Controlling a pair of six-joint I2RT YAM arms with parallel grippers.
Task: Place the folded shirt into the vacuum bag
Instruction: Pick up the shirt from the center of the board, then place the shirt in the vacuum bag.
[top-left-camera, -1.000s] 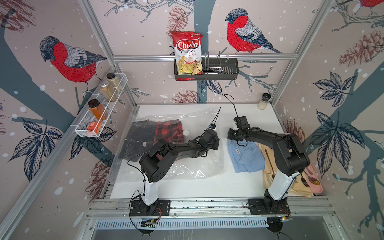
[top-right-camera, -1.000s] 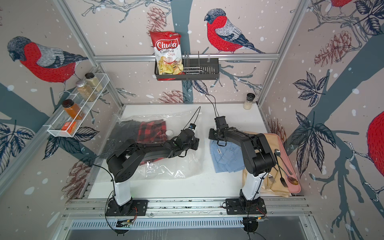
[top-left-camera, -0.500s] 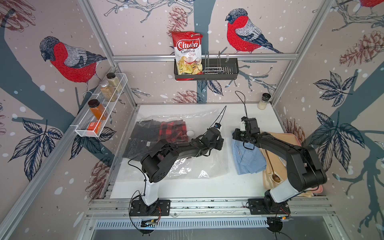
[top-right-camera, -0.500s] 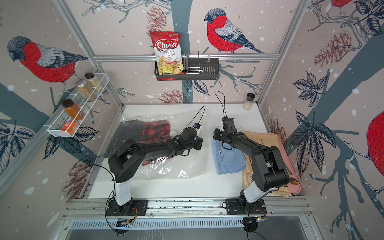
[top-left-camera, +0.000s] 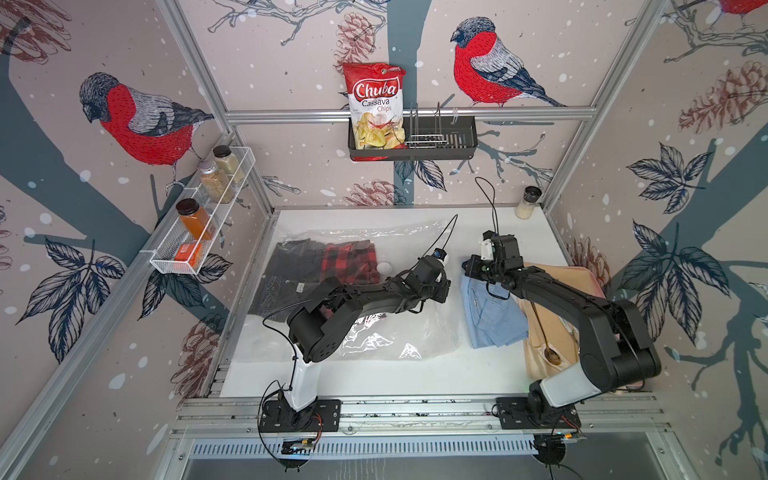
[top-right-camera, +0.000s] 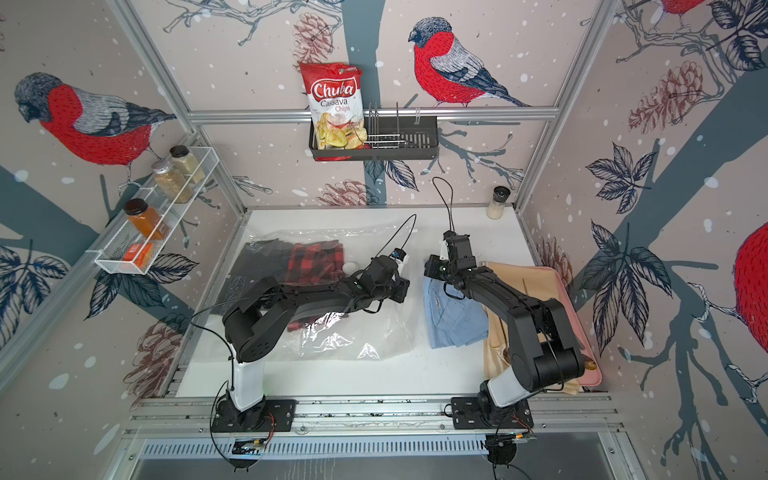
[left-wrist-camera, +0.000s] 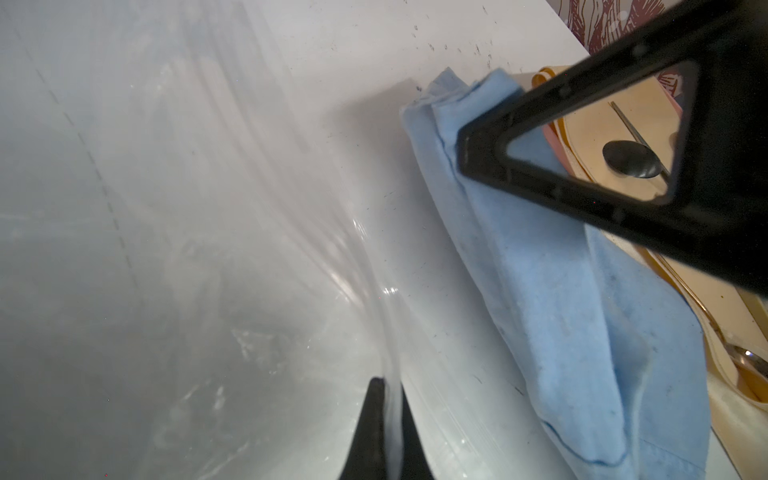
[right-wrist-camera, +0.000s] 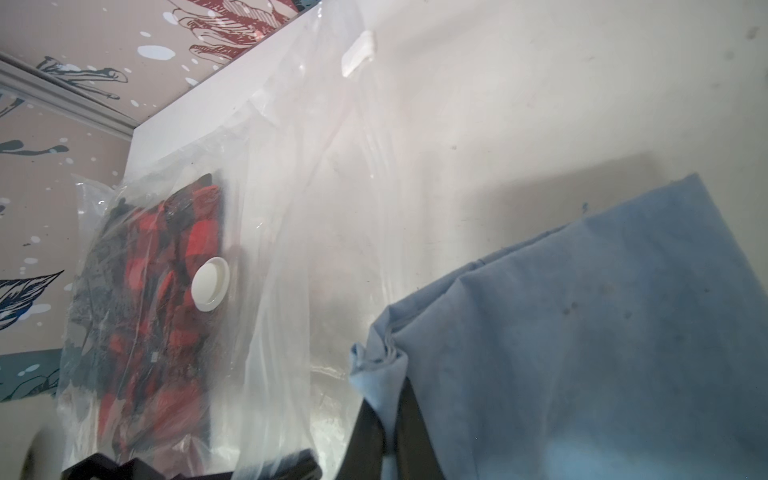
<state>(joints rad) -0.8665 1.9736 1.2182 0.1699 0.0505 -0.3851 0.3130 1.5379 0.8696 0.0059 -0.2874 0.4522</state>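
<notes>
The clear vacuum bag (top-left-camera: 386, 336) (top-right-camera: 365, 332) lies on the white table, with a dark shirt and a red plaid shirt (top-left-camera: 351, 262) inside near its white valve (top-left-camera: 384, 266) (right-wrist-camera: 210, 284). My left gripper (top-left-camera: 442, 286) (top-right-camera: 401, 289) (left-wrist-camera: 388, 386) is shut on the bag's film (left-wrist-camera: 208, 208) at its right edge. A folded light blue shirt (top-left-camera: 492, 316) (top-right-camera: 453, 320) (left-wrist-camera: 582, 311) rests just right of the bag, outside it. My right gripper (top-left-camera: 471, 268) (top-right-camera: 430, 268) (right-wrist-camera: 388, 415) is shut on that shirt's (right-wrist-camera: 582, 332) bunched far-left corner.
A beige cloth with a spoon (top-left-camera: 544, 332) lies on a pink tray (top-right-camera: 582, 328) along the right edge, under my right arm. A small jar (top-left-camera: 525, 202) stands at the back right corner. A wire shelf of jars (top-left-camera: 199, 216) and a black rack with a chips bag (top-left-camera: 411, 137) hang on the walls.
My right arm's elbow has swung outward to the right and lower while its gripper keeps the blue shirt's corner. My left gripper has shifted slightly right with the bag's edge.
</notes>
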